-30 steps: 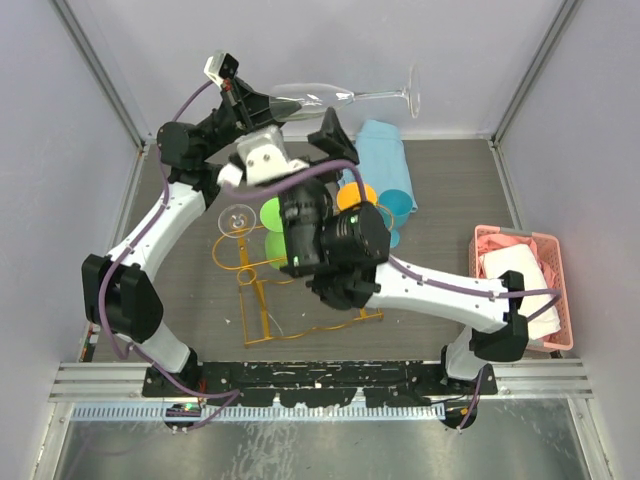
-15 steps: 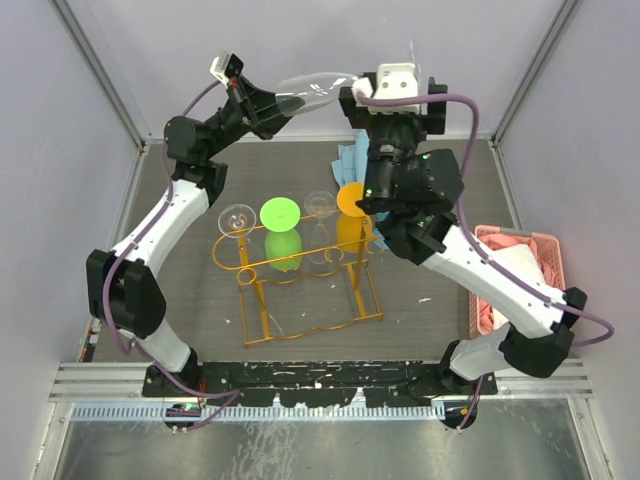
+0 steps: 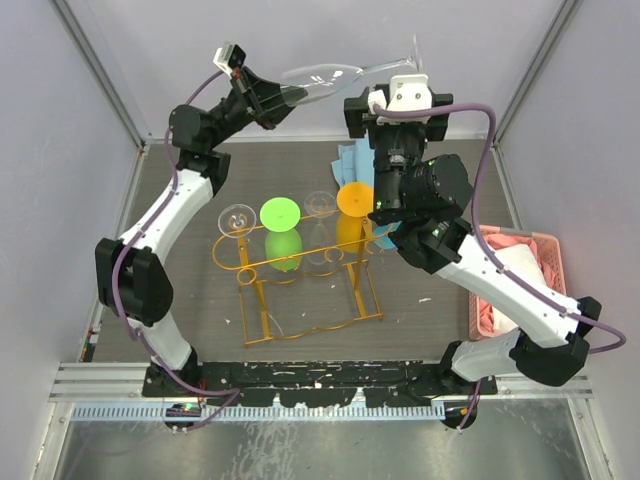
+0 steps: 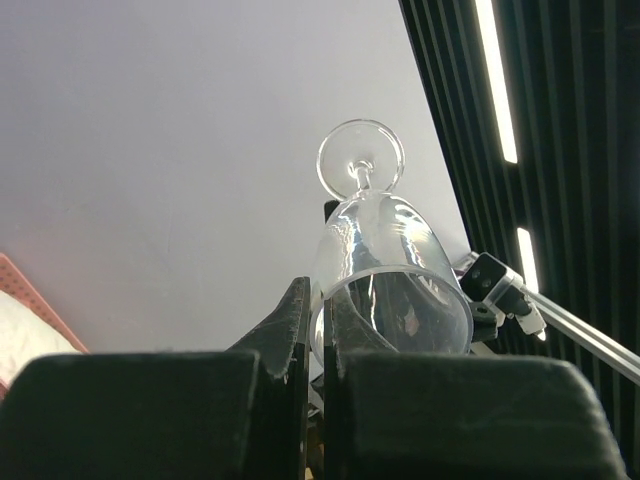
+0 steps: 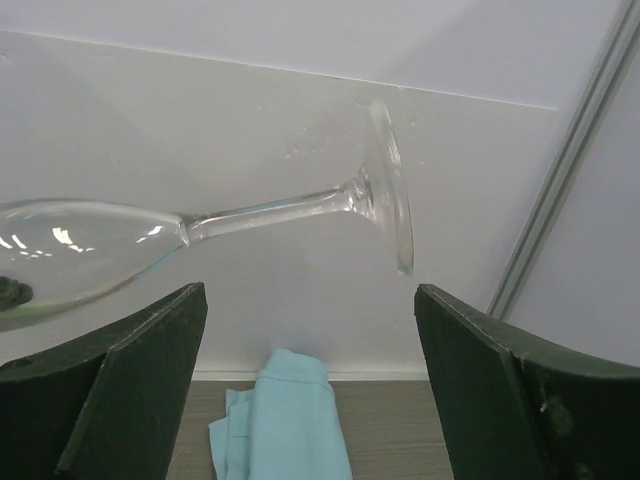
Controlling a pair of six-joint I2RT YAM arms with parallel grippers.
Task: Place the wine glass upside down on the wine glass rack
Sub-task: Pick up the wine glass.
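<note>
Wine glass (image 3: pixel 322 78) is up in the air on its side at the far end of the cell, close to the far wall (image 3: pixel 300 30), with its mouth pointing left and its round foot pointing right. From here I can see the left gripper (image 3: pixel 268 100) has it: in the left wrist view the two fingers (image 4: pixel 290 325) are pinched together on the rim of the bowl (image 4: pixel 392 262), with the glass wall caught between them and the stem and foot sticking out beyond. My right gripper (image 3: pixel 402 80) sits just right of the bowl with its jaws spread wide; in the right wrist view the stem (image 5: pixel 270 210) and foot run across above the gap between the fingers, and neither finger touches the wine glass. The wine glass rack (image 3: pixel 300 262) stands on the table (image 3: pixel 190 290) nearer to me, well apart from the held glass, and several glasses (image 3: pixel 280 213) already hang on it, one with a green foot and one with an orange foot. A blue cloth (image 3: pixel 350 162) lies just beyond the rack's right end. A pink basket (image 3: pixel 482 240) stands at the right edge.
</note>
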